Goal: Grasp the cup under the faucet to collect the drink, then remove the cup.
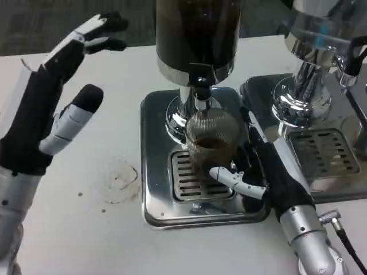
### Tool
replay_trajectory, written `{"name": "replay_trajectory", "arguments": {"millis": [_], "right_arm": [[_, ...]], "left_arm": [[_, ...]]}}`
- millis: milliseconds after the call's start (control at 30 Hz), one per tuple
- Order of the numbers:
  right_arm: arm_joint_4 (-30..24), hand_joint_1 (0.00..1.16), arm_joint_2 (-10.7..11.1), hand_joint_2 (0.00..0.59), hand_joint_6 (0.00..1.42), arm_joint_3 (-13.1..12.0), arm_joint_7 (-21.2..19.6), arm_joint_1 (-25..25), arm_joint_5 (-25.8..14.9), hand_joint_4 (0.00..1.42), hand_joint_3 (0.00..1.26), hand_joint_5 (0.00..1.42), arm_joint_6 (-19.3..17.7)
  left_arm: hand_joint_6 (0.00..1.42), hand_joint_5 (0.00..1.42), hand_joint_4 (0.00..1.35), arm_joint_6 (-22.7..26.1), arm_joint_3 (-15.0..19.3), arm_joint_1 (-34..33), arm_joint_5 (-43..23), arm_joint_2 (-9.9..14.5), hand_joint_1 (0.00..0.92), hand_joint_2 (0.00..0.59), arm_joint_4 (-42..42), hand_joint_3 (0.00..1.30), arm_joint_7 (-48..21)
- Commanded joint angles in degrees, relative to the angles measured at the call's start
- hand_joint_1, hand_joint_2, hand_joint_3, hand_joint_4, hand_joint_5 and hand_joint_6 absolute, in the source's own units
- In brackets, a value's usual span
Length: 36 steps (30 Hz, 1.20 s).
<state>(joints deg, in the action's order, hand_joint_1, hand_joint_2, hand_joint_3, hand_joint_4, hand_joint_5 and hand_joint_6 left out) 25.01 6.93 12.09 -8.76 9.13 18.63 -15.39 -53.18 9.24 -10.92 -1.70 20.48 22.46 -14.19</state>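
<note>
A clear ribbed cup (211, 139) with dark drink in its lower part stands on the drip grate (189, 180) right under the faucet (199, 91) of the dark dispenser (198, 31). My right hand (261, 169) is open around the cup from its right side, thumb across the front near its base. My left hand (54, 100) is raised over the table at the far left, fingers spread, holding nothing, well away from the dispenser.
The dispenser's steel tray (155, 209) sits mid-table. A second chrome dispenser (315, 63) with its own grate (327, 152) stands at the right. A ring-shaped stain marks the white table left of the tray.
</note>
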Motion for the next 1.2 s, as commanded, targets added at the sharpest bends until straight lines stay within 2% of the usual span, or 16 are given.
{"name": "replay_trajectory", "arguments": {"millis": [33, 367, 600, 900, 1067, 1200], "right_arm": [[1.3, 0.64, -1.1, 0.183, 0.08, 0.1, 0.9, 0.9, -1.2, 0.00, 0.00, 0.00, -2.5], [7.9, 0.68, -2.2, 0.175, 0.11, 0.0, 1.7, 3.6, -3.0, 0.00, 0.00, 0.00, -7.6], [9.9, 0.69, -2.6, 0.174, 0.11, 0.7, 1.9, 5.3, -2.4, 0.00, 0.00, 0.00, -8.4], [7.3, 0.69, -2.4, 0.174, 0.11, 1.7, -0.1, 4.4, 0.3, 0.00, 0.00, 0.00, -8.1], [4.0, 0.69, -2.0, 0.174, 0.12, 2.1, -1.4, 3.0, 2.4, 0.00, 0.00, 0.00, -6.5], [2.7, 0.69, -2.0, 0.174, 0.12, 1.6, -1.7, 2.1, 2.6, 0.00, 0.00, 0.00, -5.2]], "left_arm": [[0.24, 0.34, 0.16, 0.5, 1.9, 3.4, 1.6, 1.3, 0.000, 0.145, 3.7, 0.30, 1.8], [0.24, 0.33, 0.16, -0.8, 2.1, 7.1, 4.6, 2.1, 0.000, 0.151, 13.8, 0.29, 4.4], [0.24, 0.33, 0.16, -1.6, 1.1, 7.3, 7.8, 2.7, 0.000, 0.151, 19.3, 0.29, 6.8], [0.24, 0.32, 0.16, -2.2, 0.1, 7.3, 9.6, 3.0, 0.000, 0.152, 23.8, 0.29, 9.0], [0.24, 0.32, 0.16, -2.2, -0.2, 7.3, 9.6, 3.0, 0.000, 0.155, 24.4, 0.29, 9.2], [0.24, 0.33, 0.16, -2.1, -0.7, 7.2, 9.7, 3.0, 0.000, 0.157, 24.5, 0.29, 9.4]]}}
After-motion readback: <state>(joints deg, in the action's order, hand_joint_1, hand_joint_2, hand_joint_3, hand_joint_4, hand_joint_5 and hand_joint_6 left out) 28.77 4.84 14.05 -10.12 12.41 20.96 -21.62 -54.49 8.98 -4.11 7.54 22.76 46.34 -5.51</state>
